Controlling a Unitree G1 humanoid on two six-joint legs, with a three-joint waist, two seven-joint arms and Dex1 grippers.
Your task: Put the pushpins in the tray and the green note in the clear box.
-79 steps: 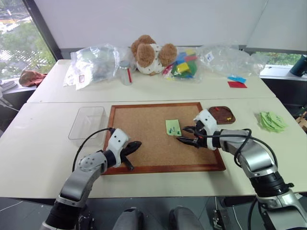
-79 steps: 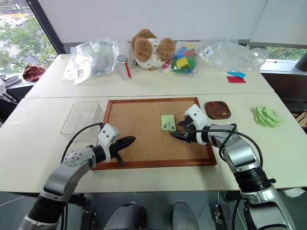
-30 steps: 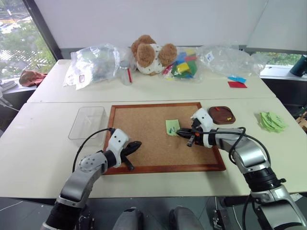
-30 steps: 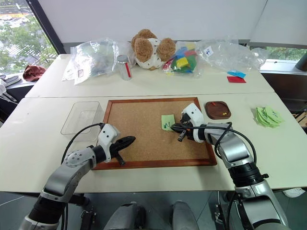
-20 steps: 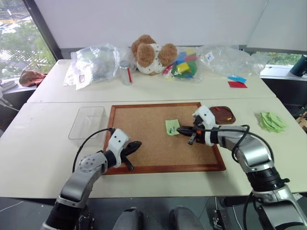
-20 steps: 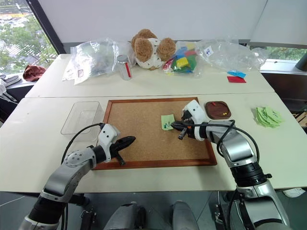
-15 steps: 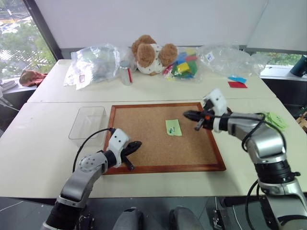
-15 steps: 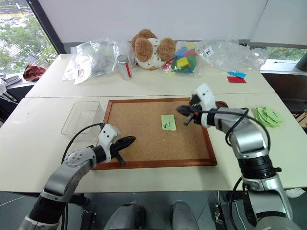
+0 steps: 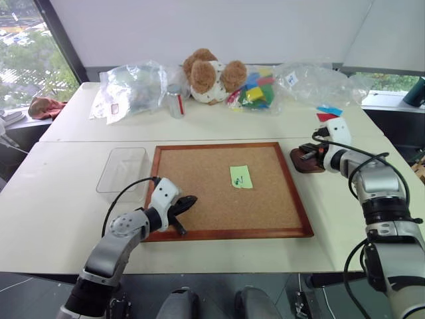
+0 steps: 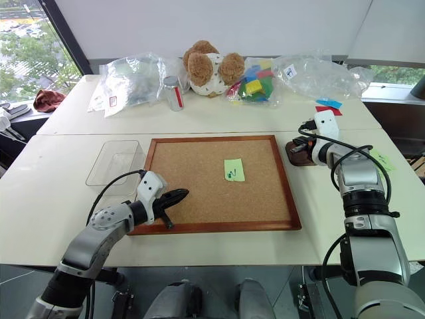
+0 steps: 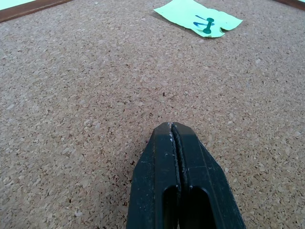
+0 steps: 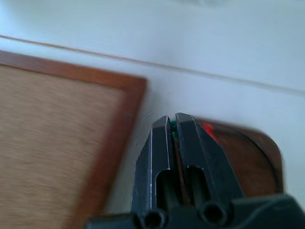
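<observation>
The right gripper (image 10: 297, 148) is over the tray (image 10: 306, 159), its fingers pressed together on a pushpin (image 12: 173, 125), of which a green sliver shows at the tips in the right wrist view; the gripper points toward the cork board (image 10: 199, 199) from the tray's side. The tray is a dark brown shallow dish on the white table (image 10: 60, 219), just beside the board's right frame edge; a red bit (image 12: 208, 130) lies in it. The green note (image 10: 233, 169) lies flat on the board, right of centre, long axis running away from the robot, slightly tilted; two pushpins (image 11: 205, 24) remain on it, one dark green and one bluish, their stems lying roughly parallel. The left gripper (image 9: 189, 200) rests at the board's near left part, fingers fully closed with nothing between them, pointing toward the note across bare cork. The clear box (image 10: 114, 161) stands just beside the board's left frame edge, long axis running away from the robot. A teddy bear (image 10: 207, 69), plastic bags (image 10: 133, 80) and coloured blocks (image 10: 254, 85) lie at the far side of the table.
</observation>
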